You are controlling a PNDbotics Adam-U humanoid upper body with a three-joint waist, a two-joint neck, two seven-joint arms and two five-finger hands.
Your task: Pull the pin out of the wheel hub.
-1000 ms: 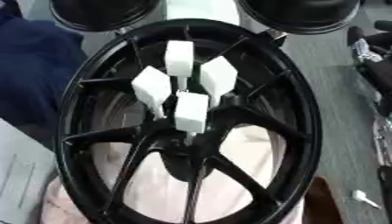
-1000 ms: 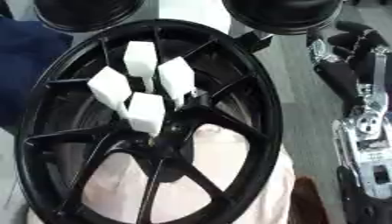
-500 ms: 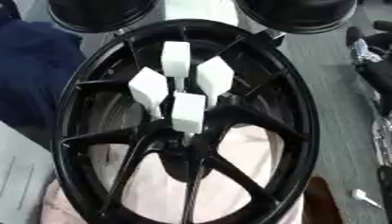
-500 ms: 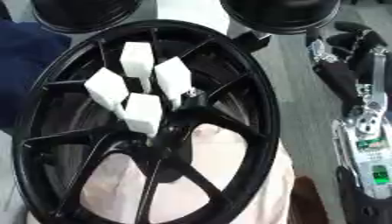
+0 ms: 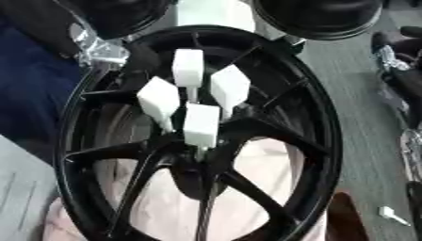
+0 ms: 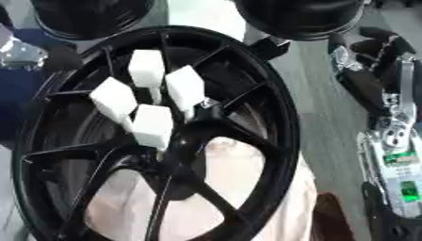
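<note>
The black wheel point(image 5: 323, 141) lies nearly flat, face up toward the head camera, on a pale pink cloth point(image 5: 276, 188) that shows through the gaps between the spokes. The cloth probably cushions the wheel and stops it sliding when something is pulled from it. Four pins with white block heads point(image 5: 201, 124) stand close together on thin stems in the wheel hub point(image 5: 196, 162). They sit slightly toward the far side of the centre, each head tilted a little differently. The blocky heads look made to give a hand something broad to take hold of, and the upright stems suggest a straight lift out of the hub rather than a sideways tug. The one nearest the hub centre is the lowest of the four. The left hand point(image 5: 124, 52) is at the wheel's far-left rim, dark with a silver joint beside it, and touches none of the pins; I cannot tell whether it is spread or closed. It may be coming in to reach them. The right hand point(image 6: 371, 44) hangs off the wheel's far-right edge, well apart from the hub, apparently idle, and its state is also unclear. One pin is already out, lying to the right of the wheel.
</note>
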